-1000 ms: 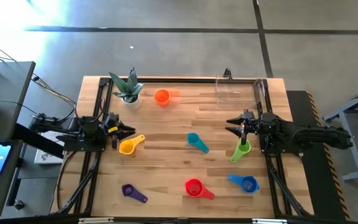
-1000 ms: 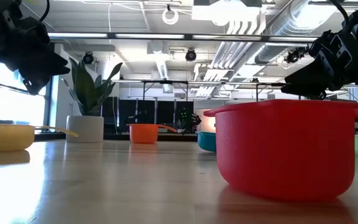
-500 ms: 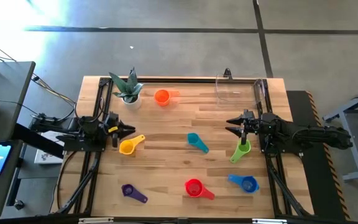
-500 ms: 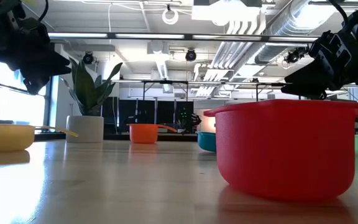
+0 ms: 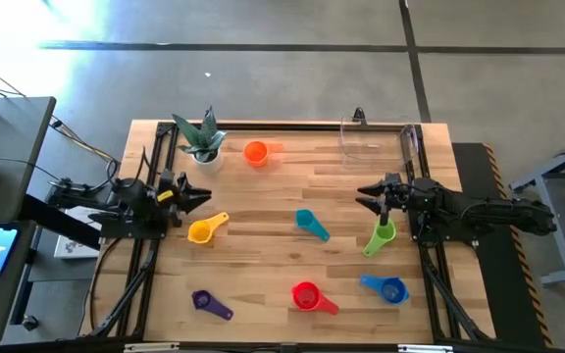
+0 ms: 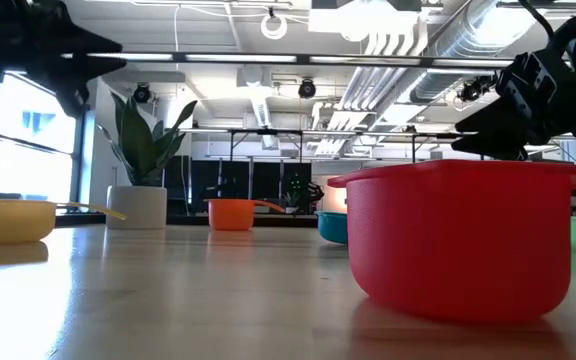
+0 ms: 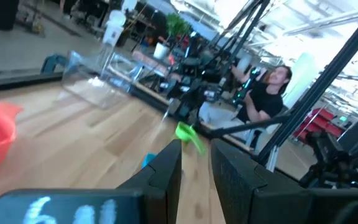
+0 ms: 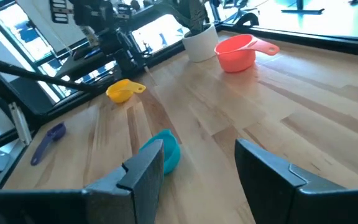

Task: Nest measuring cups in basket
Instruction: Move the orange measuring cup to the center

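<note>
The left gripper (image 5: 196,196) now sits higher and a little farther back than a second ago: in the low view it has risen from beside the plant to the top edge. Its fingers stand a narrow gap apart, empty. The right gripper (image 5: 369,198) has not moved; its fingers are spread wide, holding nothing, above and just behind the bowl of the green cup (image 5: 379,237).

Nearest the front edge lie the purple cup (image 5: 209,303), the red cup (image 5: 308,295) and the blue cup (image 5: 386,287). Mid-table are the yellow cup (image 5: 204,229), just below the left gripper, and the teal cup (image 5: 310,224). At the far side stand the potted plant (image 5: 202,139), the orange cup (image 5: 256,152) and, in the far right corner, the clear basket (image 5: 378,137), holding no cups.

The low view is dominated by the red cup, which hides the blue one and most of the teal. Only the left wrist view shows a seated person (image 7: 267,96) beyond the table; the right wrist view shows the teal cup between its fingers.
</note>
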Action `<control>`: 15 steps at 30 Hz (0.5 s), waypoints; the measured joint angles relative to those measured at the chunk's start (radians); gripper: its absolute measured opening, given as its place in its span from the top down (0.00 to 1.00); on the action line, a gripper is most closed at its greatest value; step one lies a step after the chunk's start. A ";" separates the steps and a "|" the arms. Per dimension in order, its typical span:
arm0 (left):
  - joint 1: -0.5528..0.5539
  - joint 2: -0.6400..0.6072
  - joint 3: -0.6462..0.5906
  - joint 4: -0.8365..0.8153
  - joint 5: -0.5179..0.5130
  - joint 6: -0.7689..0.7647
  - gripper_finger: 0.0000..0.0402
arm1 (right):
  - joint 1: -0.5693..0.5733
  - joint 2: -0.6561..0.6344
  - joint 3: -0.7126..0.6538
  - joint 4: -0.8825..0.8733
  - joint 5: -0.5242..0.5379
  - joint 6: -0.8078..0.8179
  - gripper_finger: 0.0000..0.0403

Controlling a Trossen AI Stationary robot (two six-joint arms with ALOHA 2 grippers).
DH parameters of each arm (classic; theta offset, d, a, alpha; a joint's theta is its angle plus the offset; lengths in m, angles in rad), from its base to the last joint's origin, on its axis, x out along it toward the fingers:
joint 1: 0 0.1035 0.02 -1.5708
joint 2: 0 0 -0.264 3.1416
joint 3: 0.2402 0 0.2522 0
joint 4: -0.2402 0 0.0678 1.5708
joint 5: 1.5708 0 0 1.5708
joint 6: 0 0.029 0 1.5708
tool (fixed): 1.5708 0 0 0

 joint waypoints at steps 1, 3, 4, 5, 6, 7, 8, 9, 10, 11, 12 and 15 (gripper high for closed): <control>0.000 0.010 0.014 0.003 0.000 0.015 0.81 | 0.000 0.000 0.000 0.002 0.008 0.000 0.53; 0.000 0.035 0.047 0.003 -0.001 0.055 0.81 | 0.000 0.000 0.000 0.004 0.021 0.000 0.53; 0.000 0.054 0.065 0.002 -0.006 0.073 0.81 | 0.000 0.000 0.000 0.004 0.028 0.000 0.53; 0.000 0.076 0.084 0.003 -0.018 0.087 0.81 | 0.000 0.000 0.000 0.005 0.028 0.000 0.53; 0.000 0.098 0.104 0.002 -0.032 0.098 0.81 | 0.000 0.000 0.000 0.005 0.028 0.000 0.53; 0.000 0.123 0.123 0.002 -0.046 0.101 0.81 | 0.000 0.000 0.000 0.005 0.028 0.000 0.53; 0.000 0.150 0.144 0.002 -0.053 0.106 0.81 | 0.000 0.000 0.000 0.005 0.028 0.000 0.53; 0.000 0.180 0.165 0.003 -0.059 0.115 0.81 | 0.000 0.000 0.000 0.005 0.028 0.000 0.53; 0.000 0.212 0.186 0.002 -0.060 0.128 0.81 | 0.000 0.000 0.000 0.005 0.028 0.000 0.53; 0.000 0.244 0.208 0.002 -0.062 0.144 0.81 | 0.000 0.000 0.000 0.005 0.028 0.000 0.53; 0.000 0.279 0.231 0.002 -0.072 0.162 0.81 | 0.000 0.000 0.000 0.005 0.028 0.000 0.53; 0.015 0.390 0.305 0.002 -0.117 0.216 0.81 | 0.000 0.000 0.000 0.005 0.028 0.000 0.53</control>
